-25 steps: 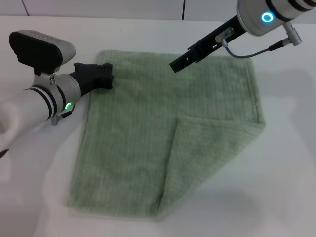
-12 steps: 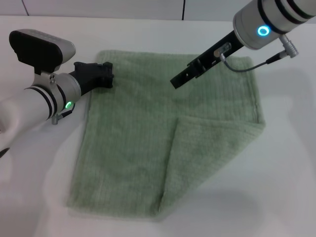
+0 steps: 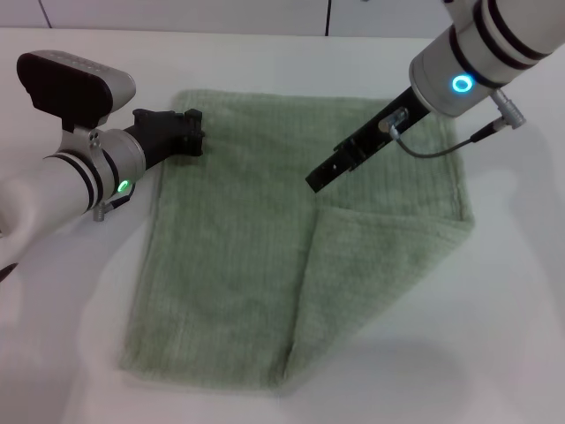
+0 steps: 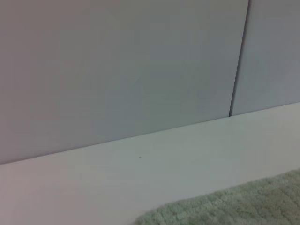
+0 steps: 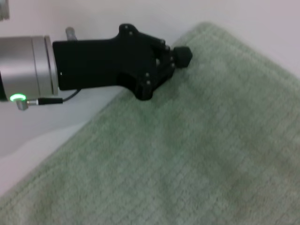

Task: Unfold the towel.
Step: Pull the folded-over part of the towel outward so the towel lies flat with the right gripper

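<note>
The pale green towel (image 3: 234, 238) lies flat on the white table (image 3: 516, 336). Its near right corner is folded over as a triangular flap (image 3: 371, 265). My left gripper (image 3: 192, 132) is shut, with its tips at the towel's far left corner; I cannot tell whether cloth is pinched. It also shows in the right wrist view (image 5: 180, 55), over the towel (image 5: 187, 154). My right gripper (image 3: 318, 181) hangs just above the towel's middle, close to the flap's far edge. A strip of towel (image 4: 234, 208) shows in the left wrist view.
A grey wall (image 4: 122, 70) stands behind the table's far edge. Bare table surrounds the towel on all sides. The right arm's cable (image 3: 441, 146) hangs over the towel's far right part.
My right gripper has moved down and toward me over the towel, from near its far edge to just beside the folded flap. The left arm and the towel have not moved.
</note>
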Tool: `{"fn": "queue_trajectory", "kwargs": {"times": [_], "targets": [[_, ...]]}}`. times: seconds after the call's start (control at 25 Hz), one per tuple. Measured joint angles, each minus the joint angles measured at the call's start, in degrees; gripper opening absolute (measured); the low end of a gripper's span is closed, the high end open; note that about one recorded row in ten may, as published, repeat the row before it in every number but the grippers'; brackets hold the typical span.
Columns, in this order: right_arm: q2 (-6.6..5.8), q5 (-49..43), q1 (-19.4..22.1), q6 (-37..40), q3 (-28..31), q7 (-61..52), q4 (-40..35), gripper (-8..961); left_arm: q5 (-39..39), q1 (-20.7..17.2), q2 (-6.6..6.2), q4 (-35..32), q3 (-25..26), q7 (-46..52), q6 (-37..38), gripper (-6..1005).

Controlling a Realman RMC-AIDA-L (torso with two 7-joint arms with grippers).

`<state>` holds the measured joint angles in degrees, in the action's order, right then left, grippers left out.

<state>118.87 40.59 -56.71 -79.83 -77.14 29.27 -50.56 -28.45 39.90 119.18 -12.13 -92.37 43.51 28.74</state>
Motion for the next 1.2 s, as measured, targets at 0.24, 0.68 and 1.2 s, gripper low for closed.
{"fn": "queue_trajectory", "kwargs": {"times": [0.24, 0.68, 1.2], "targets": [[0.03, -0.1, -1.2, 0.0, 0.0, 0.6, 3.6, 813, 0.1, 0.0, 0.0, 0.0, 0.0, 0.0, 0.0, -2], [0.05, -0.3, -3.5, 3.1, 0.0, 3.1, 11.8, 813, 0.2, 0.0, 0.0, -0.1, 0.0, 0.0, 0.3, -2], [0.21, 0.1, -4.9, 5.3, -0.2, 5.2, 16.7, 812, 0.1, -0.1, 0.0, -0.3, 0.0, 0.0, 0.2, -2]]}}
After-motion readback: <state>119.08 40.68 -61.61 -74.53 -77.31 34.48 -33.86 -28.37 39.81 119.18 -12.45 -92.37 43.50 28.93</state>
